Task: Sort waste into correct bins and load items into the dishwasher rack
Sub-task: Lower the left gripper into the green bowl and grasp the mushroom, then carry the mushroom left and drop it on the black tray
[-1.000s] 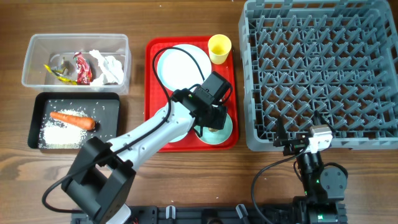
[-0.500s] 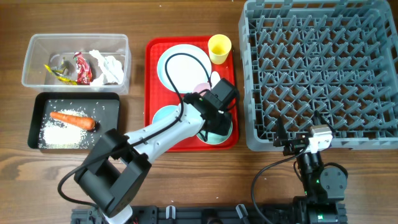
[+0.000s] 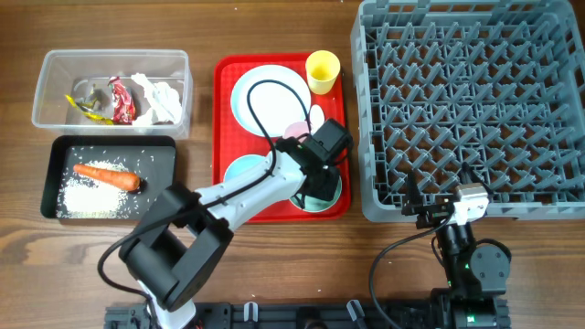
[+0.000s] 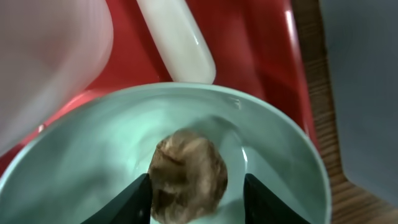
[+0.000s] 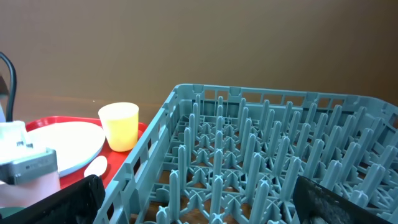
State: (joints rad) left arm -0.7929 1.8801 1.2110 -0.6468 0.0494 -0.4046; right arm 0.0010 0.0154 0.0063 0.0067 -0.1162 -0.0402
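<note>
My left gripper (image 3: 319, 185) is open, low inside the front-right pale blue-green bowl (image 3: 335, 194) on the red tray. In the left wrist view the small brown food lump (image 4: 188, 174) lies in that bowl (image 4: 81, 162) between my fingertips (image 4: 134, 200); the left one touches it and the right one stands apart. The white spoon (image 4: 176, 38) lies just beyond. The second bowl (image 3: 239, 171), white plate (image 3: 265, 96), yellow cup (image 3: 323, 70) and white-pink cup (image 3: 297, 130) are on the tray. My right gripper (image 3: 437, 208) is open and empty at the grey rack's (image 3: 471, 110) front edge.
The clear tub (image 3: 55, 68) at the back left holds wrappers (image 3: 122, 100) and tissue (image 3: 160, 96). The black tray (image 3: 155, 151) in front of it holds the carrot (image 3: 105, 175) and rice (image 3: 87, 196). The red tray (image 3: 222, 119) lies between bins and rack.
My left gripper has moved down into the front-right bowl, around the brown lump. The right arm has not moved.
</note>
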